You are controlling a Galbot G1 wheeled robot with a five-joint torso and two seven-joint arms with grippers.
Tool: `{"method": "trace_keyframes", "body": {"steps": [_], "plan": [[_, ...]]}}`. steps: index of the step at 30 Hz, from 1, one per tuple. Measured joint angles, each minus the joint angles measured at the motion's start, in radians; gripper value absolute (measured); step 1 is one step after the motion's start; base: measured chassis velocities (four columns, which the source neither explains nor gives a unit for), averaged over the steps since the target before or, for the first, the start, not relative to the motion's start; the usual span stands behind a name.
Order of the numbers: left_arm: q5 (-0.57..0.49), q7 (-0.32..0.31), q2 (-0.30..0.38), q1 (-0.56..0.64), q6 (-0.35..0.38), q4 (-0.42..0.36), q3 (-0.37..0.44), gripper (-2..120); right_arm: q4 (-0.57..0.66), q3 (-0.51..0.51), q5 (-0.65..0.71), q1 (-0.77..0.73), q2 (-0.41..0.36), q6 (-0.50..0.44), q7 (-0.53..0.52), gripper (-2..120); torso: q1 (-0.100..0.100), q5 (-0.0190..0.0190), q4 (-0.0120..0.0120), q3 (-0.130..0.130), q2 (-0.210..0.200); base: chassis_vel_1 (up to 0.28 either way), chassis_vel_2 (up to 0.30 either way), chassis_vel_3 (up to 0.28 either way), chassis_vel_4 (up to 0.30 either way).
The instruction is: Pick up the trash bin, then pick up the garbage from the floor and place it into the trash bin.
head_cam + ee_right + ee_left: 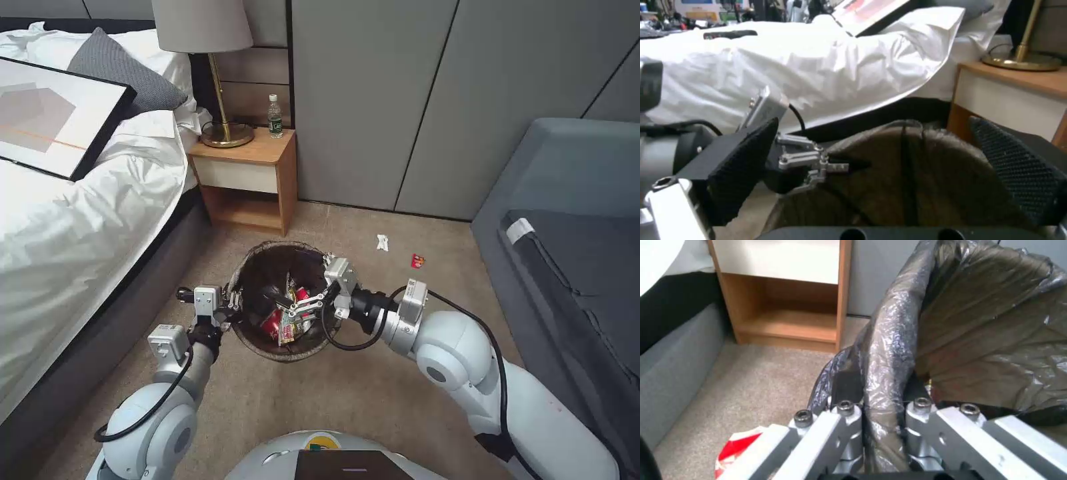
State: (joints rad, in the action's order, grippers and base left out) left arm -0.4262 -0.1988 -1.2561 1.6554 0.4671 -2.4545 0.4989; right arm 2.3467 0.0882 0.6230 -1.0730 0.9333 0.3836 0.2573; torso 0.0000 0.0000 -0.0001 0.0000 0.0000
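Note:
The trash bin (257, 267), round and lined with a dark bag, sits low in front of me over the carpet floor (347, 393). My left gripper (230, 308) is shut on the bin's left rim, and the bag-covered rim (889, 350) is pinched between its fingers (845, 426). My right gripper (288, 305) hangs open over the bin's mouth; its black pads (744, 166) stand wide apart with nothing between them. Garbage, red and yellow packets (279, 325), lies inside the bin. On the floor beyond lie a white paper scrap (382, 242) and a red packet (417, 261). Another red-and-white packet (735, 448) lies under the left wrist.
A bed (60, 220) with white covers runs along the left. A wooden nightstand (248, 180) behind the bin carries a lamp (223, 73) and a small bottle (275, 117). A grey sofa (573, 227) stands on the right, grey wall panels behind.

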Motion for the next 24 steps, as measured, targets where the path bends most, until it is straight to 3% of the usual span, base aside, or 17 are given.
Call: {"method": "trace_keyframes", "body": {"steps": [12, 18, 24], "plan": [[0.003, 0.004, -0.010, 0.003, -0.005, 0.007, -0.001, 7, 0.123, 0.129, 0.132, -0.055, -0.019, -0.050, -0.126, 100, 0.000, 0.0000, 0.0001, 0.000, 0.000, 0.000, 0.000, 0.000, 0.000], [0.003, 0.004, -0.012, 0.003, -0.008, 0.007, -0.001, 7, 0.130, 0.180, 0.103, -0.109, -0.024, -0.085, -0.179, 100, 0.000, 0.0000, 0.0000, 0.000, 0.000, 0.000, 0.000, 0.000, 0.000], [0.003, 0.007, -0.014, 0.003, -0.014, 0.007, 0.001, 7, 0.104, 0.271, 0.034, -0.196, 0.021, -0.136, -0.254, 100, 0.000, -0.0001, 0.0002, 0.000, 0.000, 0.000, 0.000, 0.000, 0.000]]}}
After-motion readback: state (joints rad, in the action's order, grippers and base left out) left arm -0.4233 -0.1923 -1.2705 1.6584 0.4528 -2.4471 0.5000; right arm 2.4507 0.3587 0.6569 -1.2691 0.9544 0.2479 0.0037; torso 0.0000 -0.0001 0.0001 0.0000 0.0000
